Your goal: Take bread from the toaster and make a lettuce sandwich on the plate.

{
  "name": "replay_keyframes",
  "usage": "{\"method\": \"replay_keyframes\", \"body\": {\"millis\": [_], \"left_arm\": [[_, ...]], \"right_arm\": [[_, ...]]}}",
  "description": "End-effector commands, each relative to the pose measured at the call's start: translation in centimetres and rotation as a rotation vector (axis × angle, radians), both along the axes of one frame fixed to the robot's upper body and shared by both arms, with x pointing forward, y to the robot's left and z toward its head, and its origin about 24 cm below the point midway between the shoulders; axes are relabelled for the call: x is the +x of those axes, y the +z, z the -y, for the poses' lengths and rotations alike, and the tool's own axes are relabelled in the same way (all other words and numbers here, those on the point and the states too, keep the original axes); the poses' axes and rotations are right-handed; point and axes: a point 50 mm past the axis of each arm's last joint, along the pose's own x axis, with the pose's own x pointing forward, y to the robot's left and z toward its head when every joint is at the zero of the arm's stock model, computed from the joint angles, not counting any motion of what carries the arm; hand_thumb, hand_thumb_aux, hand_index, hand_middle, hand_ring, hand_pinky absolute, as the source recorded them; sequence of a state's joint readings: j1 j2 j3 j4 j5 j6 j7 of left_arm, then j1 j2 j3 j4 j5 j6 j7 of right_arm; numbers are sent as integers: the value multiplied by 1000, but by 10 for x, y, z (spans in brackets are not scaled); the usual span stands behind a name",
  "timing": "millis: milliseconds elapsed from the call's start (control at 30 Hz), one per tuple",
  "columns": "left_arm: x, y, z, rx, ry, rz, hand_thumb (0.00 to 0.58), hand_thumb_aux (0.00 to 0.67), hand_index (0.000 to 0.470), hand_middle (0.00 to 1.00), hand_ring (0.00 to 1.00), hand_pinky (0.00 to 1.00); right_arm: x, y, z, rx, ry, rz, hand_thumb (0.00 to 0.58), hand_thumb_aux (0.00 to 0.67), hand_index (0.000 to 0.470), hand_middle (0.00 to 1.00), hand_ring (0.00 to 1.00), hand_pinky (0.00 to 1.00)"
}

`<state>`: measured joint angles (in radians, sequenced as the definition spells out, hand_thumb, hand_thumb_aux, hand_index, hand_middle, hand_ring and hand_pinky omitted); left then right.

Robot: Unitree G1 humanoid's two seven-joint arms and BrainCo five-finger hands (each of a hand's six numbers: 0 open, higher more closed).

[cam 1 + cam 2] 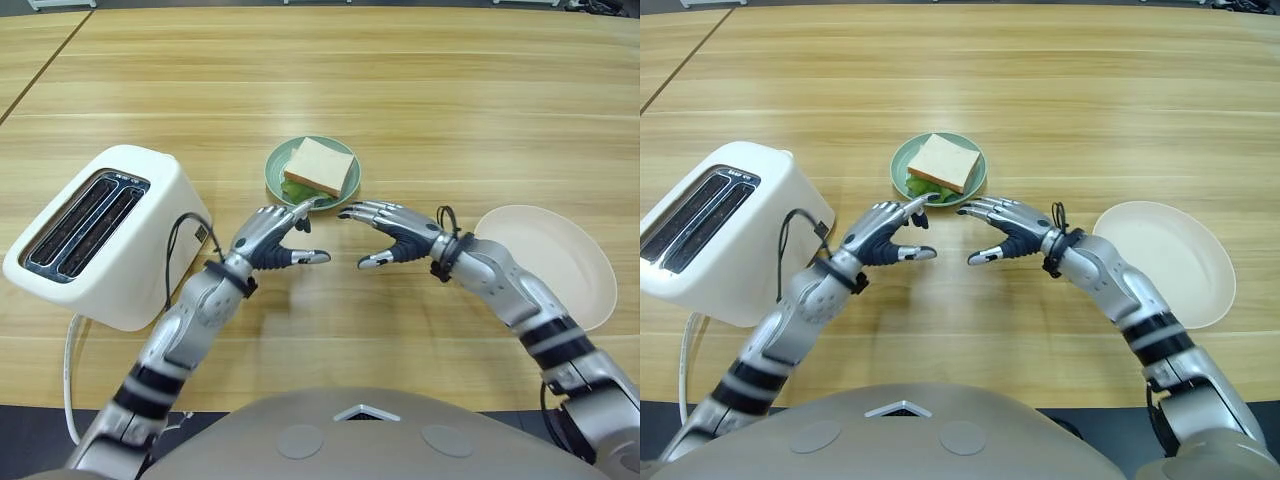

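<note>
Left hand [268, 243] and right hand [395, 232], both empty with fingers spread, faced each other just short of the green plate [275, 163]. Straight ahead, between them, the bread [320, 166] lay over lettuce [297, 190]. The left hand, fingertip at the rim, was nearer. Toaster [100, 235] leftward.

Wooden table [450, 90]: pale boards, grain running left to right, fine joints between the boards; a dark seam cuts slantwise across the far left corner. White bowl [560, 255]: round and shallow, resting on the table at the right, near the front edge.
</note>
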<state>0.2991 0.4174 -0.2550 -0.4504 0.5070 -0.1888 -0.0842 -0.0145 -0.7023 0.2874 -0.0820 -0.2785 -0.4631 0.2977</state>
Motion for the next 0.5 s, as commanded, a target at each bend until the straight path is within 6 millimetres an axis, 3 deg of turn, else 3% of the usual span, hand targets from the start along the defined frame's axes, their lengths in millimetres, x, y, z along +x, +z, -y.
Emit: {"method": "replay_keyframes", "body": {"millis": [33,167,500], "left_arm": [[-31,6,-33,-457,118,-126,0,0,0,0,0,0],[-33,-2,-31,-591,32,-180,0,0,0,0,0,0],[-32,-14,-33,-615,-2,-209,0,0,0,0,0,0]], "right_arm": [[-9,10,8,428,-113,-132,0,0,0,0,0,0],[-5,4,5,562,-124,-197,0,0,0,0,0,0],[-10,6,5,633,-75,-211,0,0,0,0,0,0]]}}
